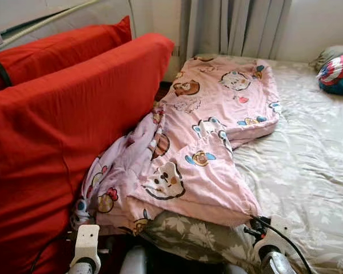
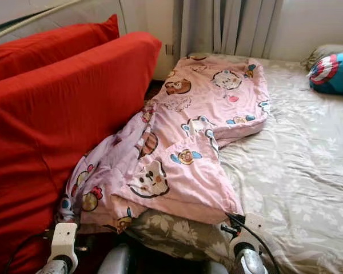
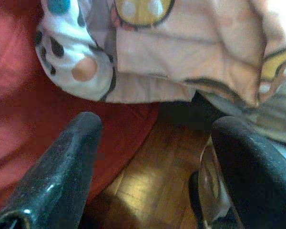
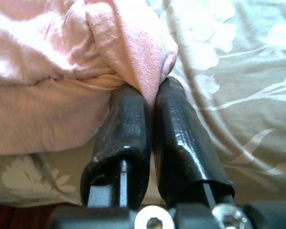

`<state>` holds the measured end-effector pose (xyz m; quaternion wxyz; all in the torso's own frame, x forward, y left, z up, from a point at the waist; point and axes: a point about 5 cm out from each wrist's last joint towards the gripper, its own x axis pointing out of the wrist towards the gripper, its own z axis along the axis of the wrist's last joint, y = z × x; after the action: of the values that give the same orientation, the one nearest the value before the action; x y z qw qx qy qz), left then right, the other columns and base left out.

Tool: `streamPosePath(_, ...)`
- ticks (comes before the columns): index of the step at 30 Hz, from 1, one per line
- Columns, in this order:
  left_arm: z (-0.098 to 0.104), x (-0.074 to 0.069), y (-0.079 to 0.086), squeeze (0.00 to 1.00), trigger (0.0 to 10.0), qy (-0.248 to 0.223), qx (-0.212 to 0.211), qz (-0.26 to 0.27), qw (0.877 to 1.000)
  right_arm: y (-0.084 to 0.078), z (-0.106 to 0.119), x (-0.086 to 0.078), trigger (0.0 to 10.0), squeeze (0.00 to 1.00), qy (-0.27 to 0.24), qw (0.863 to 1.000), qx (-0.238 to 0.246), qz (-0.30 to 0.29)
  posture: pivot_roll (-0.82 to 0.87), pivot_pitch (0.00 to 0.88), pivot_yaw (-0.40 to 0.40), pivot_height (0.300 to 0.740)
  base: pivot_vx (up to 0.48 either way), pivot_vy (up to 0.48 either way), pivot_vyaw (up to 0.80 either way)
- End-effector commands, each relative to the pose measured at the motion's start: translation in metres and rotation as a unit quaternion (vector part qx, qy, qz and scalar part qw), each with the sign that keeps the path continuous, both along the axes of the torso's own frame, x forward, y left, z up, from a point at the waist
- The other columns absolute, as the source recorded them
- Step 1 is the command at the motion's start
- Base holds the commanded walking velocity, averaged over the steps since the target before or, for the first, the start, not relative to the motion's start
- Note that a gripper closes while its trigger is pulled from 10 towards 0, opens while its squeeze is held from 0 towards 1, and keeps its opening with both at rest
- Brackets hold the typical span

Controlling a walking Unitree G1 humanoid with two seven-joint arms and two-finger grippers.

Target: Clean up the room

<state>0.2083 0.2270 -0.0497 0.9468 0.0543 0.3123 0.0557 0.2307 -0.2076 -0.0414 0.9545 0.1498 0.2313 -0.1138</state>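
Right wrist view: pink cartoon blanket point(image 4: 128, 52) pinched at its corner between the pressed-together fingers point(image 4: 181, 143) of the right gripper point(image 4: 152, 90), on the floral bedsheet point(image 4: 238, 86). Spread wide just below the blanket's hanging edge, left gripper point(image 3: 152, 138), over wooden floor point(image 3: 152, 186), beside red cushion point(image 1: 63, 131). Far beyond, shield-print pillow point(image 1: 337, 74).

The bed point(image 1: 308, 171) is being viewed from above by both head eyes, facing forward and down; the pink cartoon blanket point(image 1: 206, 137) and red cushions point(image 2: 51, 114) are being shared between them. The blanket's hem is being seen at very close range along each wrist camera's black fingers point(image 4: 124, 138).
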Motion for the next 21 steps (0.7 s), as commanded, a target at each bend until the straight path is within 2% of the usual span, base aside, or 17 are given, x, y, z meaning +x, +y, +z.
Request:
streamPosePath(1,-0.007,-0.009,0.004,0.0,10.0,0.027,0.004,0.014,1.0,-0.005,0.002,0.001,10.0,0.0,-0.009,1.0,-0.003,-0.006,-0.01,0.0,0.014,0.65,0.0,0.0,0.0)
streamPosePath(15,-0.018,-0.015,-0.006,0.0,10.0,0.063,-0.005,0.025,0.998,0.0,0.0,-0.001,10.0,0.0,-0.001,1.0,-0.003,0.009,-0.01,0.0,-0.003,0.74,0.0,0.0,0.0)
streamPosePath(21,-0.022,-0.02,-0.007,0.0,10.0,0.079,-0.01,0.032,0.996,0.001,-0.002,-0.002,10.0,0.0,0.011,1.0,-0.005,0.011,-0.01,0.0,-0.01,0.74,0.0,0.0,0.0)
